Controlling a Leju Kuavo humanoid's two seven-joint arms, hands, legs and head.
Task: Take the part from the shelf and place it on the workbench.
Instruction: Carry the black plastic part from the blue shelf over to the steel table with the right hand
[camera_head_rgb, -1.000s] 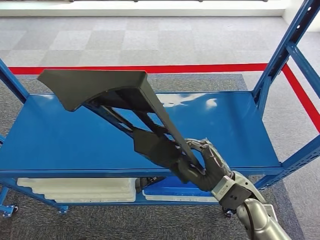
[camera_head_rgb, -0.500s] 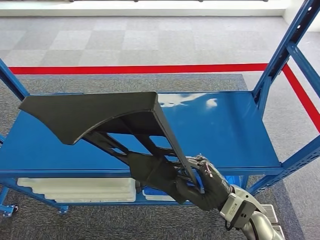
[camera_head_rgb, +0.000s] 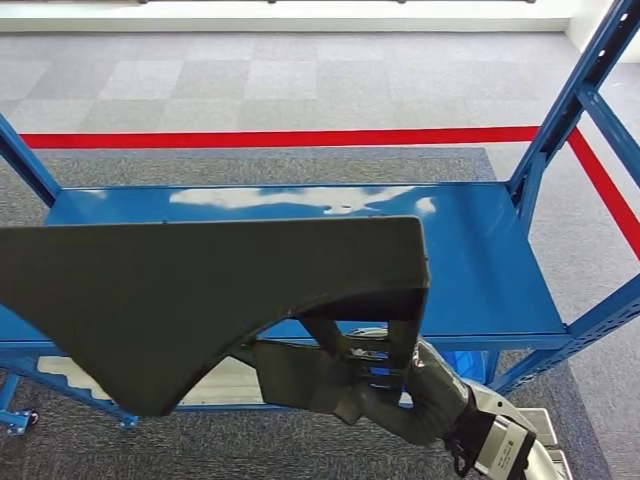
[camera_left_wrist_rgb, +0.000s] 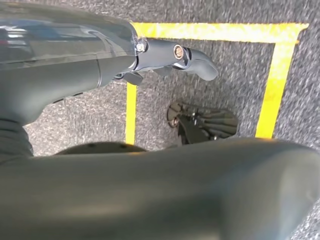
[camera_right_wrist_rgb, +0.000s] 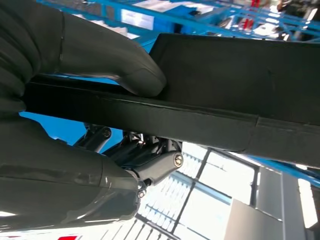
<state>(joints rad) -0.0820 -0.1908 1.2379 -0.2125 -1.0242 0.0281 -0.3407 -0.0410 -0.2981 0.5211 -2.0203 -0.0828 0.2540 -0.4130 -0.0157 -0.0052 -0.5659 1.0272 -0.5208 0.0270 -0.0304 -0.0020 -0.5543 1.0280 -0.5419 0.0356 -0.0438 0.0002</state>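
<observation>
- the right hand (camera_head_rgb: 423, 395) comes in from the lower right of the head view, its dark fingers wrapped around the ribbed lower end of the part (camera_head_rgb: 189, 300); it grips the part firmly.
- in the right wrist view the same right hand (camera_right_wrist_rgb: 56, 100) shows a thick grey thumb (camera_right_wrist_rgb: 124, 67) pressed on one face of a flat dark bar of the part (camera_right_wrist_rgb: 226, 95), with darker fingers (camera_right_wrist_rgb: 158, 162) closing from the other side.
- the part is a large dark grey moulded panel, broad and flat along its upper face, with a curved cut-out under it and open struts near the grip.
- it is held in the air in front of the blue shelf (camera_head_rgb: 483, 250), spanning from the left edge of the head view to just past the middle, its long top edge about level.
- the part hides much of the shelf's front edge; the blue shelf board itself shows glossy reflections behind it.
- the left hand (camera_left_wrist_rgb: 177, 52) hangs over the dark carpet (camera_left_wrist_rgb: 241, 85) with its fingers stretched out and nothing in them; it is open.
- yellow floor tape (camera_left_wrist_rgb: 275, 75) marks a rectangle on the carpet below that hand.
- white trays (camera_head_rgb: 226, 385) lie on the lower level of the shelf, partly hidden by the part.
- a red line (camera_head_rgb: 302, 137) runs across the grey carpet behind the shelf, and turns along its right side.
</observation>
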